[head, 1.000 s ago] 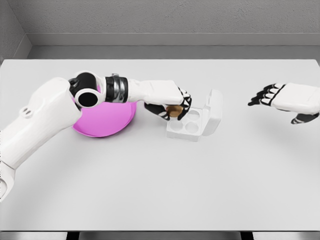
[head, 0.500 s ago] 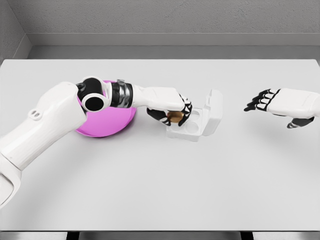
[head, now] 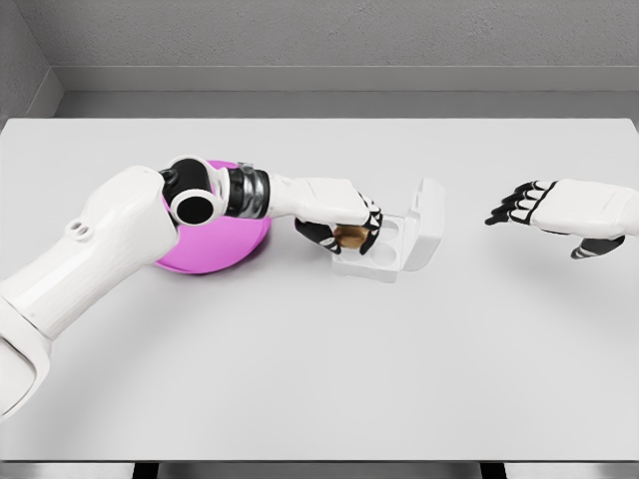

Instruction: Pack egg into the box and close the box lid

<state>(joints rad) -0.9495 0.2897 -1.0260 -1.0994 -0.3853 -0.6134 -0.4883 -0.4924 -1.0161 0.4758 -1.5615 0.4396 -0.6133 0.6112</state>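
Head view: left hand [head: 341, 222] pinching the brown egg [head: 349, 237] over the near-left cup of the white box [head: 384, 247]. Lower it straight and seat it before letting go (fingers crowd the box rim). Lid [head: 428, 222] stands upright, clear. Pink bowl [head: 212, 235] sits under the forearm. Right hand [head: 559, 212] hovers spread, well apart on the worktop [head: 319, 369].
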